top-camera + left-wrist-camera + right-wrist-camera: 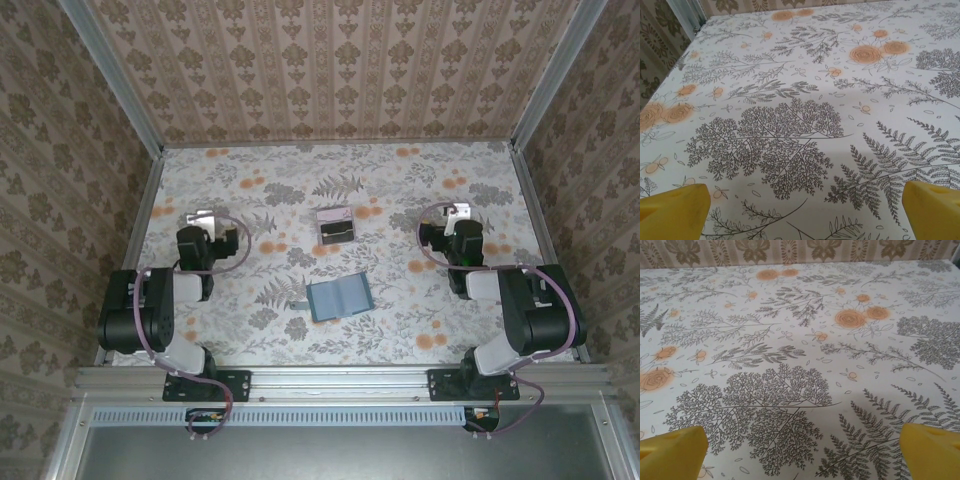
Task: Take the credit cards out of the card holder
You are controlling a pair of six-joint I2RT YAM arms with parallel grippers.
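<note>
The teal-blue card holder (pixel 338 297) lies opened flat on the floral tablecloth, near the middle front. Just beyond it lie the credit cards (pixel 335 224), a pale pinkish one overlapped by a dark one, apart from the holder. My left gripper (pixel 205 218) rests at the left, well clear of both, and its yellow fingertips (pixel 672 210) stand wide apart over bare cloth, so the left gripper (pixel 805 210) is open and empty. My right gripper (pixel 458 212) sits at the right, likewise away from the cards. The right gripper (pixel 802 450) is open, with nothing between its yellow fingertips (pixel 932 450).
The tablecloth (pixel 400 190) is bounded by patterned walls at the back and both sides, with metal rails (pixel 140 215) along the edges. Both arm bases (pixel 205 385) are bolted at the near edge.
</note>
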